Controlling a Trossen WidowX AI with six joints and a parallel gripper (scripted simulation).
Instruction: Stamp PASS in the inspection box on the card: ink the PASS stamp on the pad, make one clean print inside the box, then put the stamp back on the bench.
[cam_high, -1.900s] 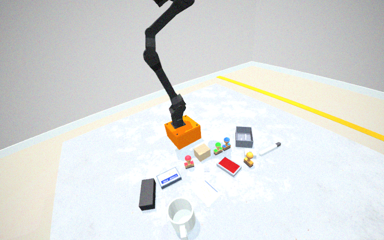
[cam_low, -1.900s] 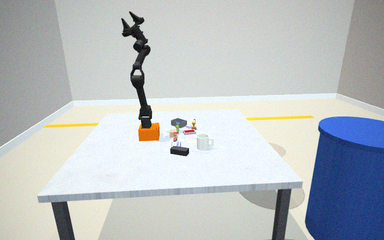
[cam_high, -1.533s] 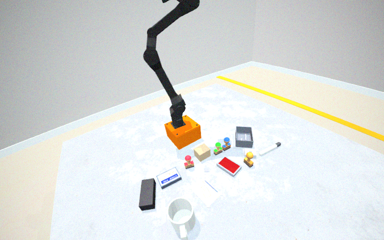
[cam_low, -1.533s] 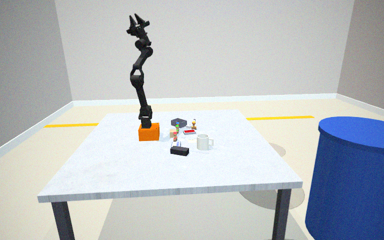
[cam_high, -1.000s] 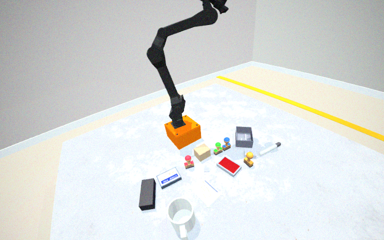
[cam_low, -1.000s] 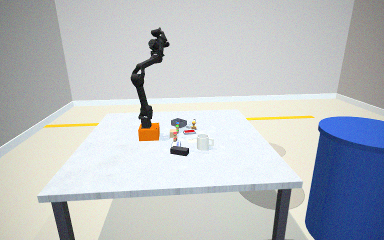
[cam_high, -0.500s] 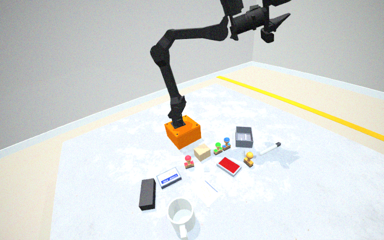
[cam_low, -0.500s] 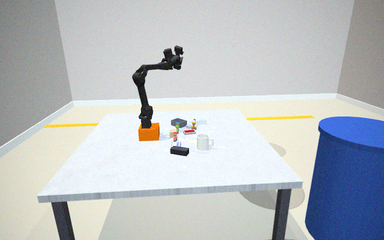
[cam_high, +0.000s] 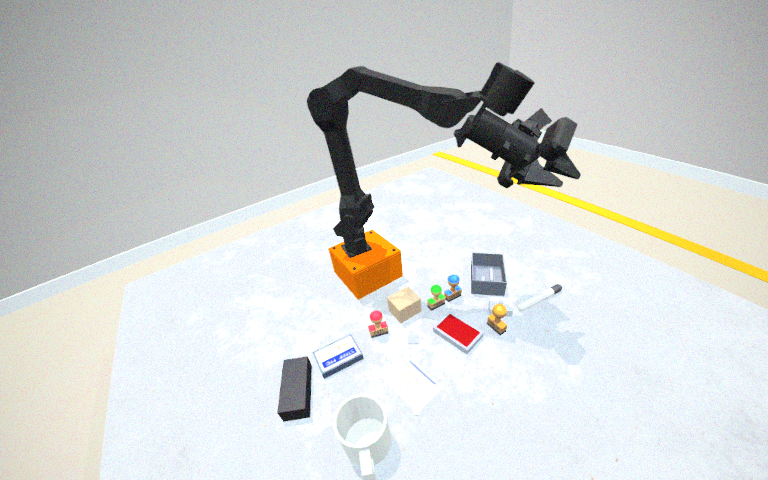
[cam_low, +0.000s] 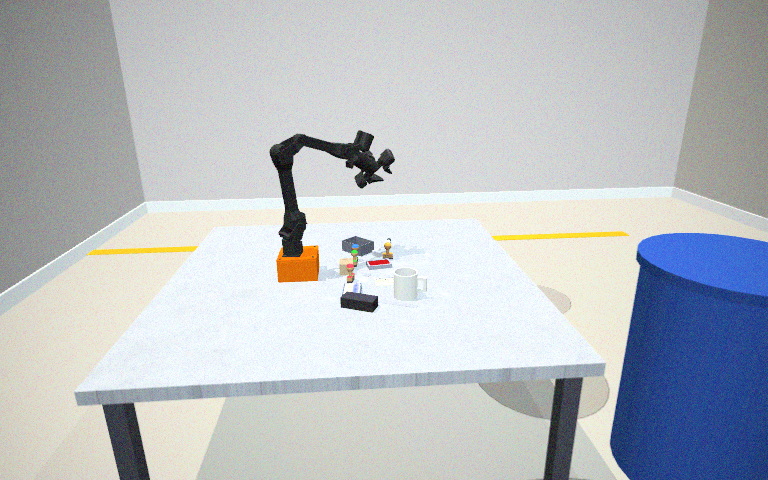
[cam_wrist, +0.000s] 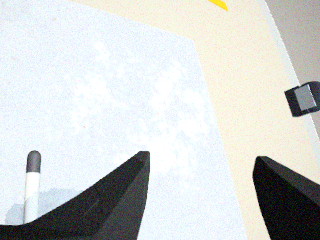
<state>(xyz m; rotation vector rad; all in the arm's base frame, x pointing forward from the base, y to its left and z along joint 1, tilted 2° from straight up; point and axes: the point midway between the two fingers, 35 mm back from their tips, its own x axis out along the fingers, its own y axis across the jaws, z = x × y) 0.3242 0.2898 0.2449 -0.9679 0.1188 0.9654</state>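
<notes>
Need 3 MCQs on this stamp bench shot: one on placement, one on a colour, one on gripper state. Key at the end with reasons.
1. Which stamp stands nearest the white mug?
A) blue-knobbed B) red-knobbed C) yellow-knobbed

2. What colour is the face of the open ink pad?
A) green B) black C) red

3. How is the gripper?
A) open, holding nothing B) closed on a stamp C) closed on the marker

Key:
1 B: in the top view the red-knobbed stamp stands closer to the mug than the others.
2 C: the open ink pad shows a red face in its pale case.
3 A: the wrist view shows a gap with nothing in it between the fingers of the gripper.
</notes>
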